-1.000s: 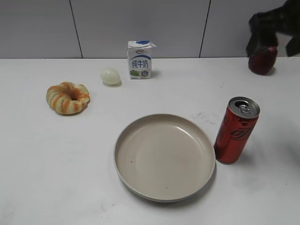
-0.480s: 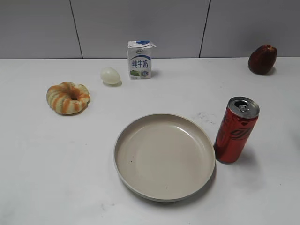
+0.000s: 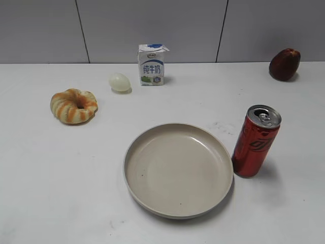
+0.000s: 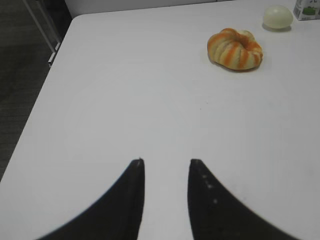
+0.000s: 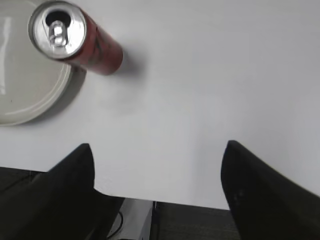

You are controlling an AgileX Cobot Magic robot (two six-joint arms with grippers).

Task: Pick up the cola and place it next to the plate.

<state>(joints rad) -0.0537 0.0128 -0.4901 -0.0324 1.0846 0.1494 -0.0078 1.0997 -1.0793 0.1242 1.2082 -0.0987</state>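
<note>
The cola (image 3: 256,142), a slim red can with a silver top, stands upright on the white table just right of the plate (image 3: 179,169), touching or nearly touching its rim. In the right wrist view the cola (image 5: 80,42) is at the top left beside the plate's rim (image 5: 47,102). My right gripper (image 5: 159,147) is open and empty above the table's front edge, well away from the can. My left gripper (image 4: 166,161) is open and empty over bare table at the left. Neither gripper shows in the exterior view.
A white-and-blue milk carton (image 3: 152,65) and a pale egg (image 3: 119,82) stand at the back. An orange-striped bread ring (image 3: 73,106) lies at the left, also in the left wrist view (image 4: 235,48). A dark red fruit (image 3: 284,64) sits at the back right.
The dark right arm that hung over the red fruit at the top right a second ago has left the exterior view. The can, plate and other things have not moved.
</note>
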